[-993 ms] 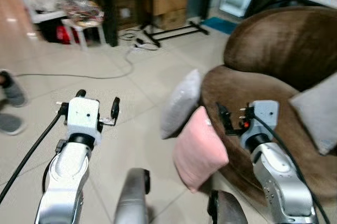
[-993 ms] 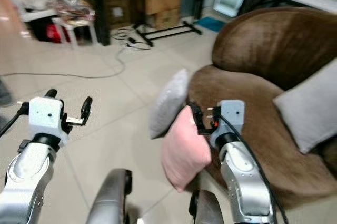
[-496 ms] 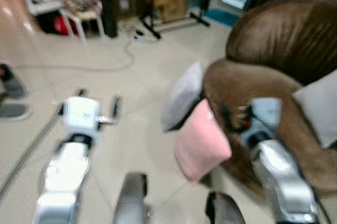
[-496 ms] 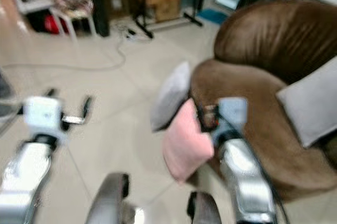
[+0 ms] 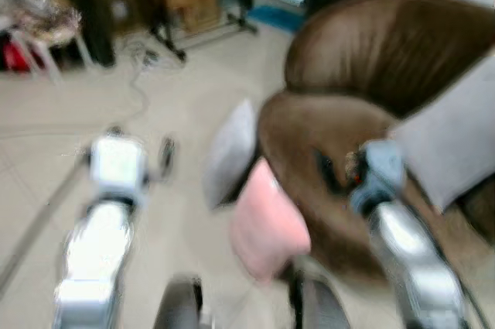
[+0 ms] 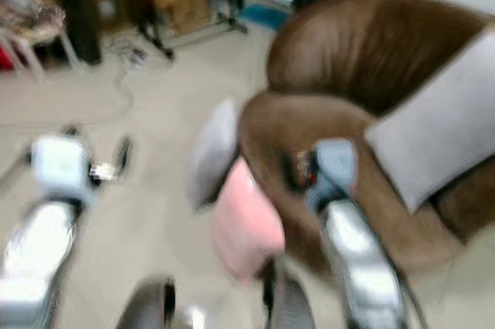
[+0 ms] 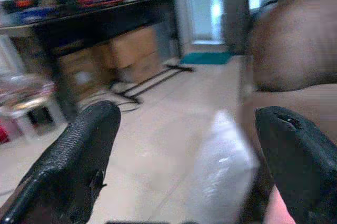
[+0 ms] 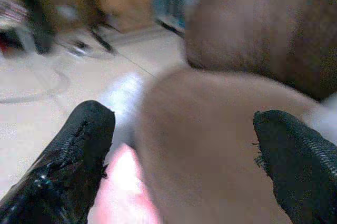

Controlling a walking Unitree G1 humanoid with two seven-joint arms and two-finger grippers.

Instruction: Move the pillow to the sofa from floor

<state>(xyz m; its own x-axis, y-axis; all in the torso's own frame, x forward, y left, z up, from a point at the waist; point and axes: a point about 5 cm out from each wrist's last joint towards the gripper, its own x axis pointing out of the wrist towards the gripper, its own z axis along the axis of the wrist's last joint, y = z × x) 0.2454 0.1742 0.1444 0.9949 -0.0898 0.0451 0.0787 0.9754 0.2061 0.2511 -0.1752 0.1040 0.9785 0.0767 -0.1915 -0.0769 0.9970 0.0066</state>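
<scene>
Approaching the pink pillow (image 5: 267, 228) leaning on the sofa (image 5: 363, 97); both claws gaping empty, next reaching down

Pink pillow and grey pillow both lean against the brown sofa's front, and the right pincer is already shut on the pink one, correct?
Not quite. The right pincer is open and holds nothing: the right wrist view shows its fingers spread wide apart, with the pink pillow below them, ungrasped. The rest stands: it and the grey pillow lean against the front of the brown sofa.
</scene>
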